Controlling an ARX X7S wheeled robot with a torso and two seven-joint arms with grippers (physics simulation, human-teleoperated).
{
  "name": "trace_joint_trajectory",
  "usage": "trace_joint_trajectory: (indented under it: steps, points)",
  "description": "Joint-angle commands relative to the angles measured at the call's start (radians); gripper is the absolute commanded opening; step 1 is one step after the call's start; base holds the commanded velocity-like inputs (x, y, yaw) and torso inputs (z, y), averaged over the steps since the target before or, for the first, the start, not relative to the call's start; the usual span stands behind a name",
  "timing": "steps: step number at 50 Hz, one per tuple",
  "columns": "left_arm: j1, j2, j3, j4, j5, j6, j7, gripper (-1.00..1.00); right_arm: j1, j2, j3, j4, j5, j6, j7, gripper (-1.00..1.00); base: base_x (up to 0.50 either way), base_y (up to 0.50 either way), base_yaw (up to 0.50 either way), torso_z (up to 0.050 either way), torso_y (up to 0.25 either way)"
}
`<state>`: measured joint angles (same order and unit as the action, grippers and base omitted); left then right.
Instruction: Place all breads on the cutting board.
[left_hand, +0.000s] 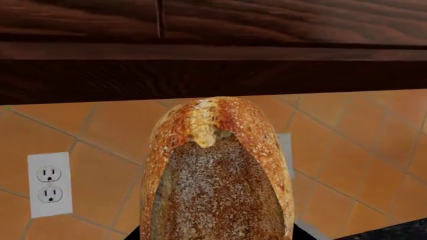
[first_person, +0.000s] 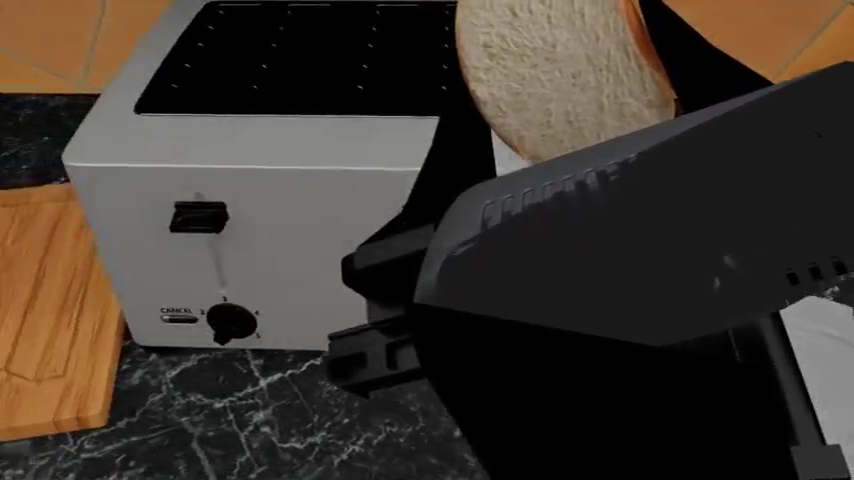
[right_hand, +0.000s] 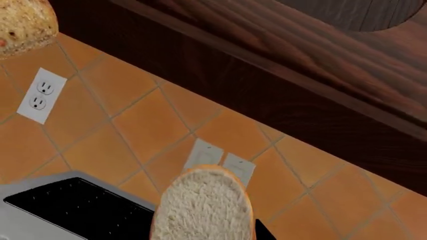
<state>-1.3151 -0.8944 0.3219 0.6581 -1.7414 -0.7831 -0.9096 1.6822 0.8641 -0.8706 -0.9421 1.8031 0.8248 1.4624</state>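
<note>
Arm housing (first_person: 641, 290), matte black and blocky, is filling most of the head view for us and is covering much of what is to the right of the toaster (first_person: 254, 200), so we are seeing neither gripper there. The slice (first_person: 561, 70) is poking up behind that housing, pale and spongy on its face with a thin tan crust, its lower part hidden and its top cut by the frame. In the right wrist view the slice (right_hand: 203, 205) is standing on edge close to the lens, raised above the toaster's dark slotted top; black tips are flanking its base at the frame edge, so the right gripper appears to be clamping it, though the fingers themselves are mostly out of view. In the left wrist view the loaf (left_hand: 217, 172) is rising upright, a rounded golden-brown crust with a floury, speckled split down its middle; only black slivers are showing beside its base, so the left gripper looks to be clamped on it too. We are seeing the board (first_person: 47, 320) only as a cropped strip of straight-grained light wood on the veined black counter (first_person: 240, 420), left of the toaster, with no bread on the part showing. Behind are orange tiles (right_hand: 140, 125), white outlets (left_hand: 49, 184) and a dark wood cabinet (left_hand: 213, 45).
</note>
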Motion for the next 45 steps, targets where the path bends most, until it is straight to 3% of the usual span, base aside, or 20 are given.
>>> trace_joint_trajectory:
  steps: [1, 45]
  points:
    - [0.007, 0.019, -0.018, 0.001, 0.004, 0.019, 0.011, -1.00, -0.002, -0.025, 0.021, -0.002, -0.034, 0.028, -0.028, -1.00, -0.04, 0.50, 0.00, 0.000, 0.000]
    - [0.007, 0.017, -0.016, 0.004, 0.012, 0.024, 0.008, -1.00, -0.003, -0.025, 0.019, -0.006, -0.028, 0.019, -0.048, -1.00, -0.02, 0.49, 0.00, 0.000, 0.000]
